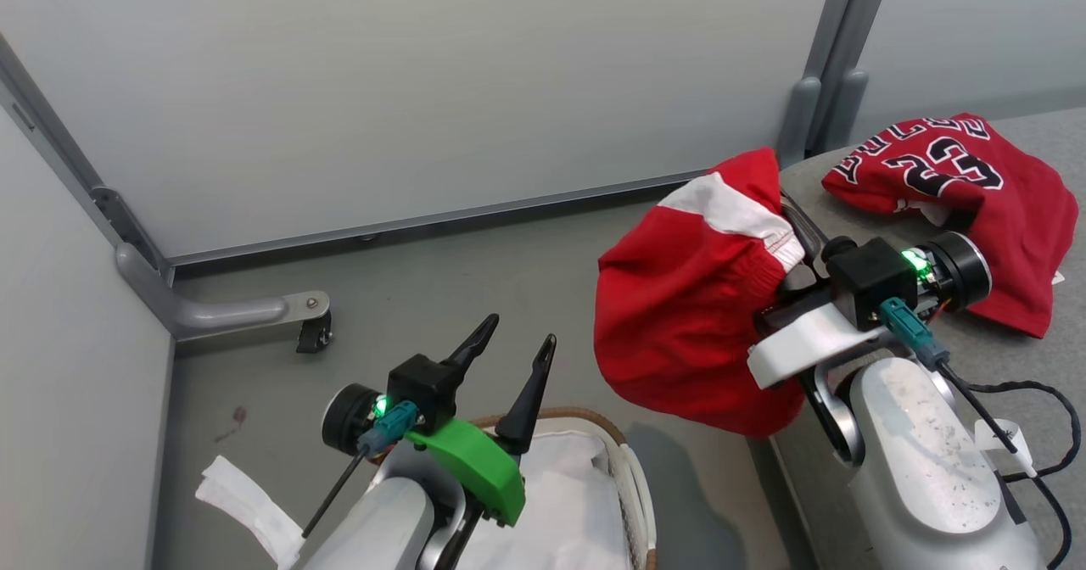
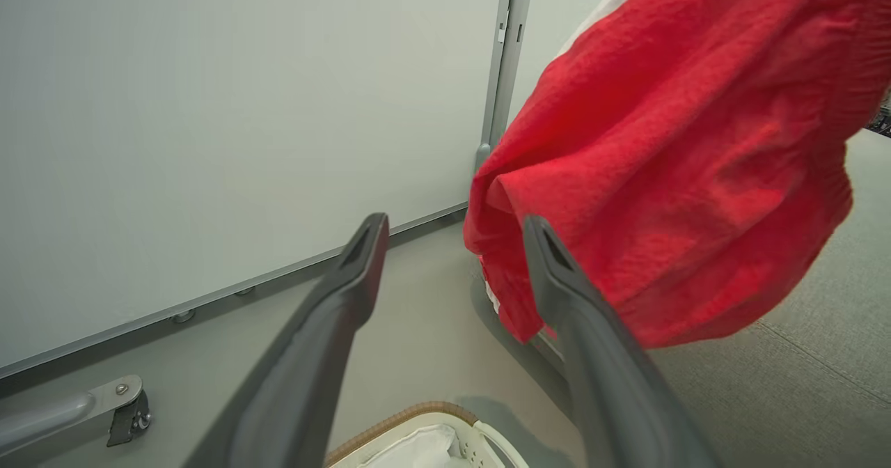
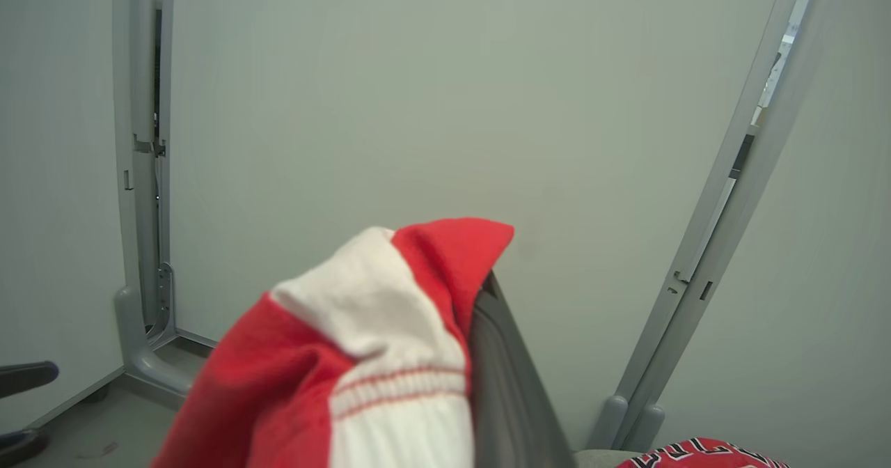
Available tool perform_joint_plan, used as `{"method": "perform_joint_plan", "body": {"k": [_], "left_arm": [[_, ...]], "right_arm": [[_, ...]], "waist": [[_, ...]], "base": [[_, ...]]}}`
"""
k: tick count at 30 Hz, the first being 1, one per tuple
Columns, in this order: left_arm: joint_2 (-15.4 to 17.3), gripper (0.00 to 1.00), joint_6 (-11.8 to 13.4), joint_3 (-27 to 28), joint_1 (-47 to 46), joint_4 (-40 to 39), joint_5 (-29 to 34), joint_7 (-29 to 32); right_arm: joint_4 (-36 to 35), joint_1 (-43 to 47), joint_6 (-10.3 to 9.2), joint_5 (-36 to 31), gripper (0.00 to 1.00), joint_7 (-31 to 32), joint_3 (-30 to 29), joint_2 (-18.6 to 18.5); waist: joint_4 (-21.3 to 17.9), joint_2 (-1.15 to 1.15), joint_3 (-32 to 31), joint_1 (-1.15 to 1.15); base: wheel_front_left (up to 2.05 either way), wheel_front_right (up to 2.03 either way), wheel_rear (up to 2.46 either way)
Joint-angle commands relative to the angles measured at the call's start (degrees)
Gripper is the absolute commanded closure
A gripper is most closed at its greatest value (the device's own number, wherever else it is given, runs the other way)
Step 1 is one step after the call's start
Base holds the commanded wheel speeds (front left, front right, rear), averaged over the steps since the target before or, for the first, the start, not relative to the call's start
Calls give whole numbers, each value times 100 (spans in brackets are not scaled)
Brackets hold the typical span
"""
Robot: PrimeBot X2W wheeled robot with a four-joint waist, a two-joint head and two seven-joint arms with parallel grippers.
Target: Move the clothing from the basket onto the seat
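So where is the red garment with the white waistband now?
Right of centre in the head view, the red garment hangs from the right pincer beside the grey fabric sofa's edge.

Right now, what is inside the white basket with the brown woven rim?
Crumpled white fabric liner shows inside the white plastic basket. The pale left forearm and green bracket cover part of the interior, the picture's edge cuts off more; anything there cannot be seen.

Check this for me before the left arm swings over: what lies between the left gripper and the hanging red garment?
Nothing: in the head view only bare floor shows between the open left gripper and the hanging garment.
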Motion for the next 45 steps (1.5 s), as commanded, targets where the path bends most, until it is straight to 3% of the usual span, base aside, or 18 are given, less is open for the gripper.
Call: {"method": "perform_joint_plan", "body": {"k": [1,10,25,33,38,45], "left_arm": [[-5,0,-5,71,135,-8,71,-2],[-121,0,-43,308,418,-154,230,-2],[-173,0,-59,236,342,-401,390,-2],[-166,0,-56,81,165,-417,410,-2],[-159,0,-56,34,24,-439,463,-2],[7,0,-57,-44,-251,-530,554,-2]], "right_arm": [[-13,93,-6,-37,100,-13,-48,-19],[80,35,-6,-159,100,-13,-183,-20],[-115,35,-6,-391,100,-13,-741,-208],[-234,-90,-6,-399,100,-12,-1086,-348],[-269,-400,-6,-433,100,-13,-1241,-608],[-163,-1522,-7,-486,100,-12,-1538,-1487]], "waist": [[-10,0,2,0],[-245,0,41,0],[-1539,0,543,0],[-1840,0,909,0],[-1790,0,1221,0],[-1555,0,1737,0]], "base": [[0,0,0],[0,0,0],[0,0,0],[0,0,0],[0,0,0],[0,0,0]]}}
